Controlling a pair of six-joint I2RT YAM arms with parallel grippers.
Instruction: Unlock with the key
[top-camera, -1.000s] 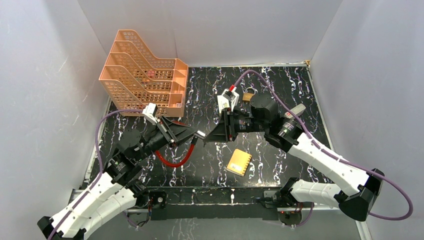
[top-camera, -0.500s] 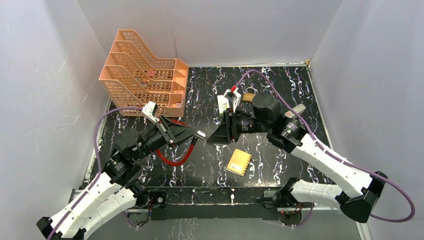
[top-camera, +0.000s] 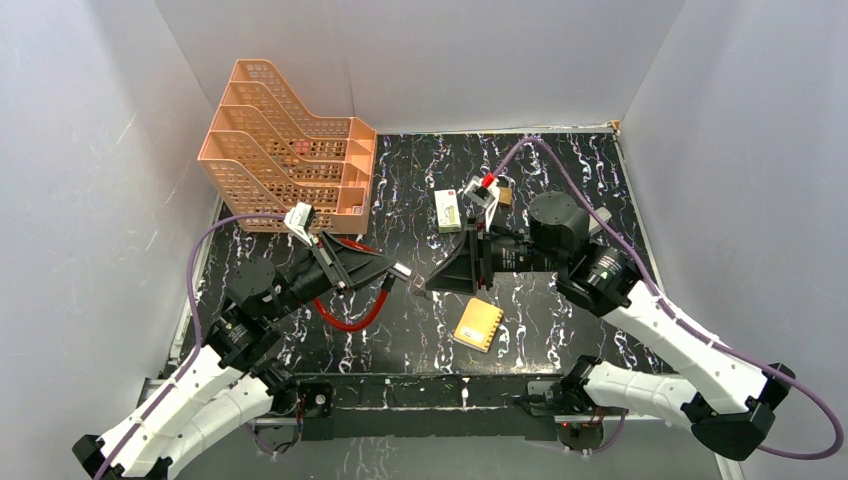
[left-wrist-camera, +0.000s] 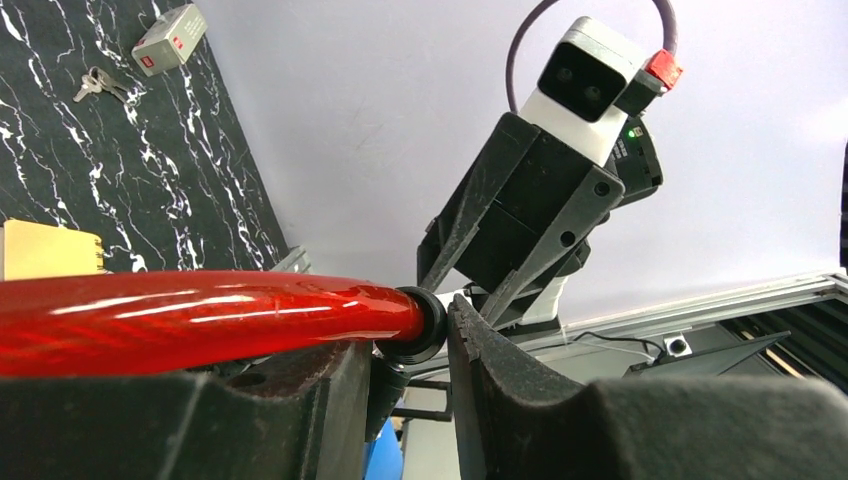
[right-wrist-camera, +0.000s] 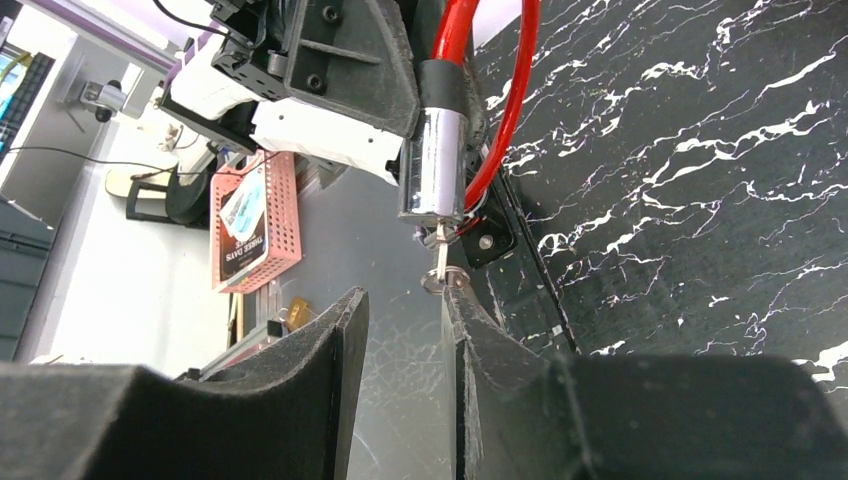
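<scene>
**Key Seated in the Cable's Barrel, Not Yet Turned**

Much of the far left of the black marbled table (top-camera: 560, 170) is taken up by the orange file rack (top-camera: 290, 150), which is set well behind the red cable (left-wrist-camera: 200, 320). The cable is clamped by the left gripper (left-wrist-camera: 415, 345) at its black collar (left-wrist-camera: 418, 318), so that the cable's metal barrel (right-wrist-camera: 435, 160) is presented to the right gripper (right-wrist-camera: 405, 305). That gripper's jaws are parted, and nothing is clenched between them. A yellow notebook (top-camera: 479, 323) lies near the cable's loop, on the right arm's side. The key (right-wrist-camera: 441, 268) is seen pushed into the barrel's end, with its small round head projecting just beyond the right gripper's fingertips. The key is judged light, thin, stiff and slippery. It should be pinched squarely across the flat faces of its head, so that it can be turned without being bent.
</scene>
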